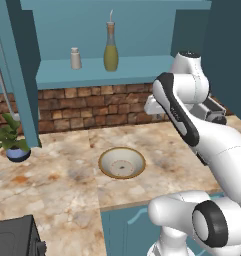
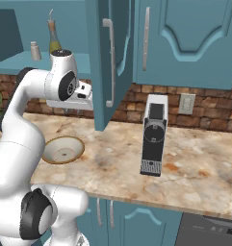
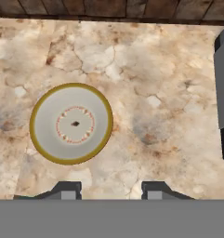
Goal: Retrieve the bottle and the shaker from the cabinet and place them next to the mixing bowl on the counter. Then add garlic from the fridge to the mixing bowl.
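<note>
The empty pincer [image 3: 111,189], its fingers apart, hangs over the surface [image 1: 57,185] beside the mixing bowl [image 1: 122,162], so reaching for the bottle [image 1: 110,50] on the cabinet [image 1: 117,67] shelf risks toppling the shaker [image 1: 75,58].

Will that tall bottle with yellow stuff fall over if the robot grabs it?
Probably easy to tip: the bottle is tall and narrow, standing upright on the cabinet shelf. It looks like smooth glass, so maybe slippery and breakable. The liquid likely makes it heavy low down.
</note>
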Robot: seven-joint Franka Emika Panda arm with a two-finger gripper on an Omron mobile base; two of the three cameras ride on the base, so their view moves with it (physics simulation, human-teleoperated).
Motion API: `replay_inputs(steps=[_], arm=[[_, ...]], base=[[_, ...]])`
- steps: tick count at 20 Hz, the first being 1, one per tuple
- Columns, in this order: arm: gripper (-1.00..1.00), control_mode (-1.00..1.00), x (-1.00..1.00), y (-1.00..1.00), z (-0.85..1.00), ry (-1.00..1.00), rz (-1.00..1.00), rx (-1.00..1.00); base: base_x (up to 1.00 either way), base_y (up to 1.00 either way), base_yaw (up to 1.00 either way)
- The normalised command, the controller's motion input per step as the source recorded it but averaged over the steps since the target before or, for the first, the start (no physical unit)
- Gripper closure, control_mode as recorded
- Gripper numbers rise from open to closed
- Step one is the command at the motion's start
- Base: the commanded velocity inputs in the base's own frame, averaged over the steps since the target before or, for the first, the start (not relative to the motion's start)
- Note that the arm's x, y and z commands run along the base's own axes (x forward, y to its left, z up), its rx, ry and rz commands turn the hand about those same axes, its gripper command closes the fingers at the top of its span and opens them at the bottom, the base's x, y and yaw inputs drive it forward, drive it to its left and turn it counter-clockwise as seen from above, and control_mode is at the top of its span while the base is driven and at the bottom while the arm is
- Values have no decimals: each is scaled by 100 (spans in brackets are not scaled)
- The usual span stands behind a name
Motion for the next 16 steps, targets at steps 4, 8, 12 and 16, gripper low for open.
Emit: replay_inputs(steps=[4, 8, 12, 16], arm=[[-100, -100, 2, 0, 4, -1, 0, 1], [-100, -100, 0, 14, 45, -3, 4, 0], [-100, -100, 7, 48, 67, -5, 3, -3], [-100, -100, 24, 41, 68, -18, 0, -3]], base=[[0, 0, 0], [0, 0, 0], [0, 0, 0], [0, 0, 0]])
